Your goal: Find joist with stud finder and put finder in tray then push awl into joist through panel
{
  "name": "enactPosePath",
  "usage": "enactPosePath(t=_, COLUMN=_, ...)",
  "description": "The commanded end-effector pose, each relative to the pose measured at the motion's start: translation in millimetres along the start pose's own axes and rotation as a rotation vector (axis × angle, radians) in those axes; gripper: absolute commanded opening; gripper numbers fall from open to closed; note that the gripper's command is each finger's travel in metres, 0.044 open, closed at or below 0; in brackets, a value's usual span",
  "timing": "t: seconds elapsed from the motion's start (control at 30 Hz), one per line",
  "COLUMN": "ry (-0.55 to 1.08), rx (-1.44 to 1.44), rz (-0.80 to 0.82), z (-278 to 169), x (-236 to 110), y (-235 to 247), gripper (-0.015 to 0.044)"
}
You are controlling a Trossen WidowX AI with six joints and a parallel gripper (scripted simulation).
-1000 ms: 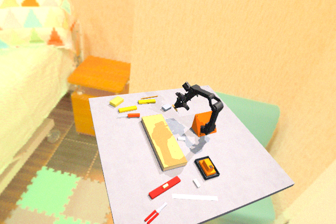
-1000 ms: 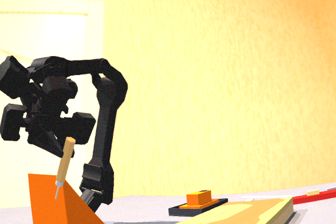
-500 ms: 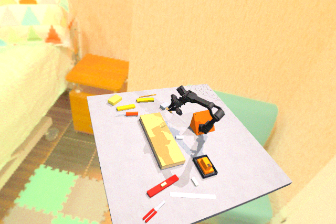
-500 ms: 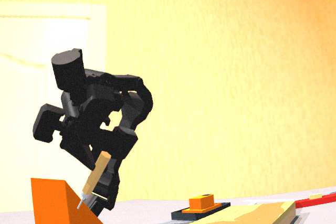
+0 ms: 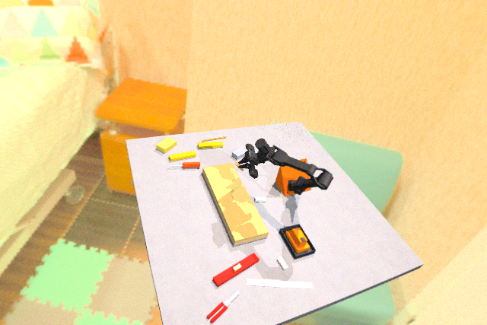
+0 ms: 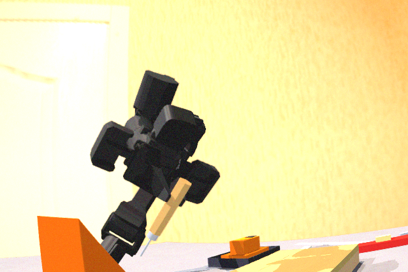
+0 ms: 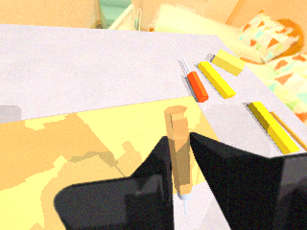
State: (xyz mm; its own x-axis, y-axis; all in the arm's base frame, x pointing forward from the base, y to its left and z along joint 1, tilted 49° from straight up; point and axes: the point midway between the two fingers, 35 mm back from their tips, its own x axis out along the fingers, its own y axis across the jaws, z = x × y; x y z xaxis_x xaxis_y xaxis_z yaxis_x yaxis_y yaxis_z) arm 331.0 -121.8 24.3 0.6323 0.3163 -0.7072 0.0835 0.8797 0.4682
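My gripper (image 5: 246, 163) (image 6: 171, 190) (image 7: 177, 139) is shut on the awl (image 6: 168, 209) (image 7: 178, 153), which has a tan wooden handle and a thin metal tip. The awl is tilted with its tip pointing down, low over the table by the far right corner of the floor panel (image 5: 236, 203) (image 6: 313, 257) (image 7: 72, 158). The panel is a long yellow-tan slab lying flat on the table. The orange stud finder (image 5: 297, 238) (image 6: 245, 246) sits in the black tray (image 5: 304, 253) (image 6: 224, 260), to the right of the panel's near end.
The arm's orange base (image 5: 288, 181) (image 6: 65, 246) stands right of the panel. Yellow blocks (image 5: 182, 154) (image 7: 216, 79) and a red-handled screwdriver (image 5: 190, 164) (image 7: 197, 85) lie beyond the panel's far end. A small white block (image 5: 238, 153) lies by the gripper. A red level (image 5: 236, 269), a white strip (image 5: 279, 283) and red pliers (image 5: 220, 307) lie near the front.
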Motion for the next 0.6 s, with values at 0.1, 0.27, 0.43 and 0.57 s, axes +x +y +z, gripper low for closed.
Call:
enactPosePath(t=0.1, ry=-0.121, rx=0.012, rz=-0.034, z=18, x=0, y=37, gripper=0.0000)
enactPosePath(t=0.27, ry=-0.218, rx=0.029, rz=-0.024, z=30, x=-3, y=66, gripper=0.0000)
enactPosePath(t=0.43, ry=-0.323, rx=0.056, rz=0.014, z=40, x=-10, y=97, gripper=0.0000)
enactPosePath(t=0.57, ry=-0.408, rx=0.087, rz=0.065, z=46, x=-19, y=123, gripper=0.0000)
